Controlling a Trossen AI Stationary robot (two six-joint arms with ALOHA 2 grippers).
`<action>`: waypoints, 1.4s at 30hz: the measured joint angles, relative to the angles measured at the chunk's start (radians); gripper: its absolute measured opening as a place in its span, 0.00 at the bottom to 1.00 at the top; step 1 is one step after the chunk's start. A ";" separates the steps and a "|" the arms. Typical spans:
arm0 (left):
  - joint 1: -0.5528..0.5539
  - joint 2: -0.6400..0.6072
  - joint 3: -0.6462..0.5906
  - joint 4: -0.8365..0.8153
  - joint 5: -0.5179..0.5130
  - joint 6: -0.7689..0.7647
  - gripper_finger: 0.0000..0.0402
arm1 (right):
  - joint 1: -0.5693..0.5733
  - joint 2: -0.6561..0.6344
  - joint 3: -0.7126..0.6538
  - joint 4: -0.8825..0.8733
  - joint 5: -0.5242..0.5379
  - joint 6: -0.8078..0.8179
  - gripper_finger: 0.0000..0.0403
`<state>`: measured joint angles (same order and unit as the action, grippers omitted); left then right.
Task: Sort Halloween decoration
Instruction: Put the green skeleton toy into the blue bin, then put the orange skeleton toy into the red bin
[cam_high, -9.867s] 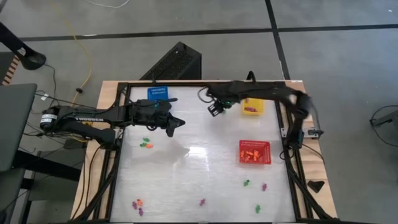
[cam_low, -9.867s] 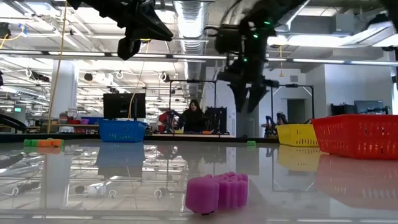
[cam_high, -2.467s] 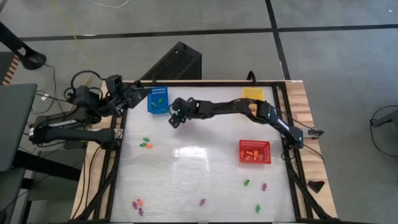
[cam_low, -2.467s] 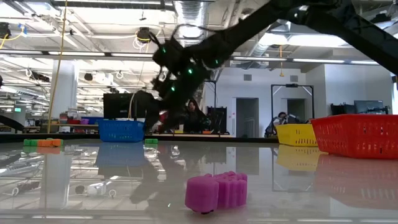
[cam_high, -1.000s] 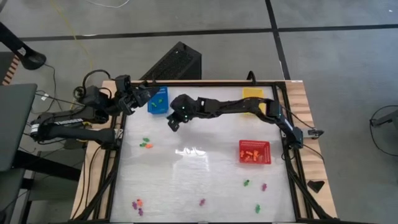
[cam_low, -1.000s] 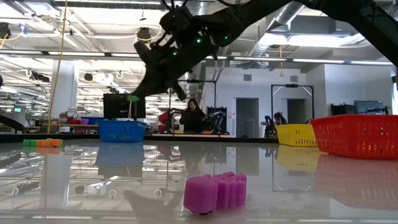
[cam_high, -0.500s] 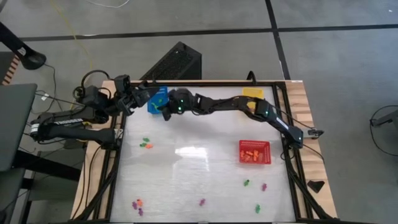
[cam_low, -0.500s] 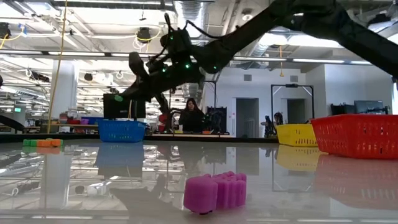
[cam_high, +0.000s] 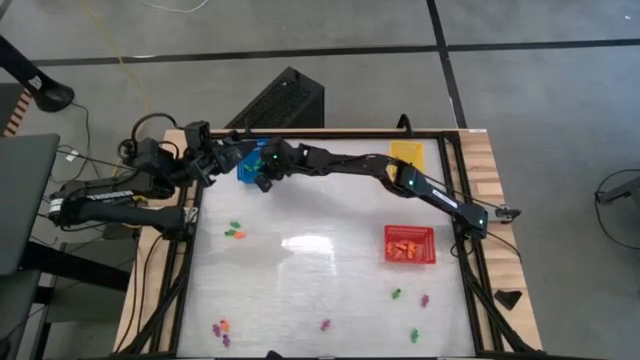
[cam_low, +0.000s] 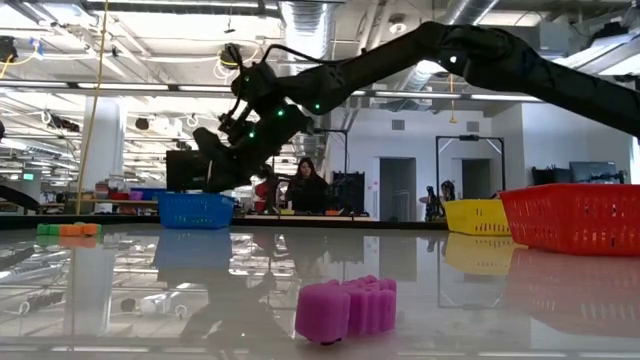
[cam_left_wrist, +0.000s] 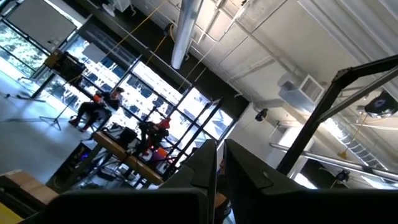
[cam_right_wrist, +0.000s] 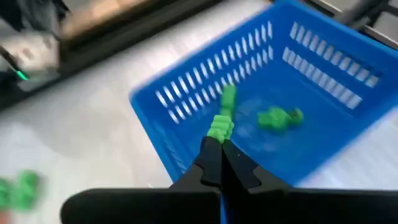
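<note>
My right gripper (cam_right_wrist: 221, 144) reaches across the table to the blue basket (cam_high: 250, 160) at the far left and is shut on a small green piece of Halloween decoration (cam_right_wrist: 222, 121). It hangs over the basket's near wall (cam_right_wrist: 186, 99). Another green piece (cam_right_wrist: 280, 117) lies on the basket's floor. My left gripper (cam_left_wrist: 221, 155) (cam_high: 225, 150) stays just left of the blue basket, tipped up toward the ceiling, shut and holding nothing. A purple piece (cam_low: 345, 308) lies on the table near the front edge. Green and orange pieces (cam_high: 235, 231) lie in front of the basket. My right gripper pinches the green piece by its near end (cam_right_wrist: 217, 134) between its two fingertips. The rest of the piece sticks out beyond the fingertips, in line with them. It is lifted clear, above the blue basket's near wall.
A yellow basket (cam_high: 405, 150) stands at the far right. A red basket (cam_high: 410, 245) with orange pieces stands at the right. Loose pieces lie near the front edge (cam_high: 220, 328), (cam_high: 325, 325), (cam_high: 410, 297). A person (cam_low: 305, 185) shows in the room behind.
My right gripper has carried the green piece toward the table's far left, from the open table in front of the blue basket to a spot over its near wall. It first closed on the piece.
</note>
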<state>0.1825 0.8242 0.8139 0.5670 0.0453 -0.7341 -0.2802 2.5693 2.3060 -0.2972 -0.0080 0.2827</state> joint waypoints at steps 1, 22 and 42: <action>-0.001 0.000 0.000 -0.002 0.001 0.004 0.05 | 0.000 -0.001 0.005 -0.020 0.011 -0.019 0.05; -0.150 -0.154 0.000 -0.483 0.104 0.098 0.05 | 0.027 -0.229 0.037 -0.447 0.208 -0.168 0.72; -1.145 0.240 0.000 -1.200 -0.229 -0.273 0.10 | 0.094 -0.643 -0.061 -1.211 0.717 0.061 0.70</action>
<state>-0.9620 1.0645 0.8136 -0.6327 -0.1839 -1.0066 -0.1862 1.9263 2.2454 -1.5081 0.7090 0.3442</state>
